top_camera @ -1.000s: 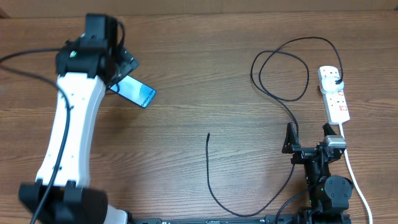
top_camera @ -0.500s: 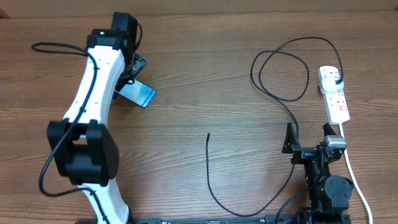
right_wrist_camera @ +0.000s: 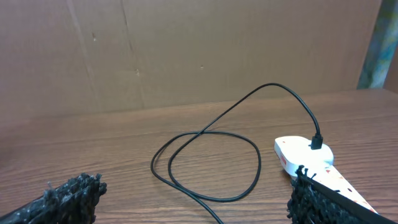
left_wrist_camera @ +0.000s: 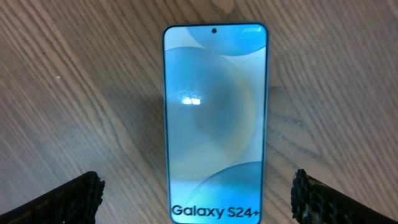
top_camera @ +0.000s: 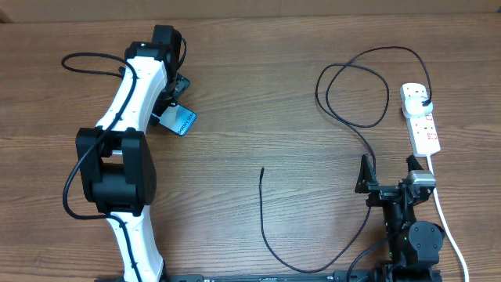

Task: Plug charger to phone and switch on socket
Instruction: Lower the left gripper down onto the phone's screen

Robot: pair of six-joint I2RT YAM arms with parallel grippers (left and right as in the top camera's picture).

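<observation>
The phone (top_camera: pixel 182 121) lies flat at the back left of the table, its cyan screen lit. In the left wrist view the phone (left_wrist_camera: pixel 215 118) fills the middle, lettering end nearest the camera. My left gripper (top_camera: pixel 167 103) hovers over it, open, with one finger on each side of the phone and clear of it (left_wrist_camera: pixel 199 196). The charger cable (top_camera: pixel 264 231) ends in a free tip (top_camera: pixel 261 170) at mid-table and loops back right to its plug (top_camera: pixel 423 104) in the white socket (top_camera: pixel 425 129). My right gripper (top_camera: pixel 388 176) is open near the socket (right_wrist_camera: pixel 298 152), the cable loop (right_wrist_camera: pixel 259 163) ahead of it.
The socket's white lead (top_camera: pixel 448 223) runs down the right side past the right arm's base. The charger cable passes well below the right gripper. A brown cardboard wall (right_wrist_camera: pixel 186 50) stands behind the table. The left arm's own black cable (top_camera: pixel 86 59) arcs at the back left.
The left arm has swung right and folded in over the table, its wrist shifting right above the phone and covering more of it. The phone, the cable and the right arm have not moved.
</observation>
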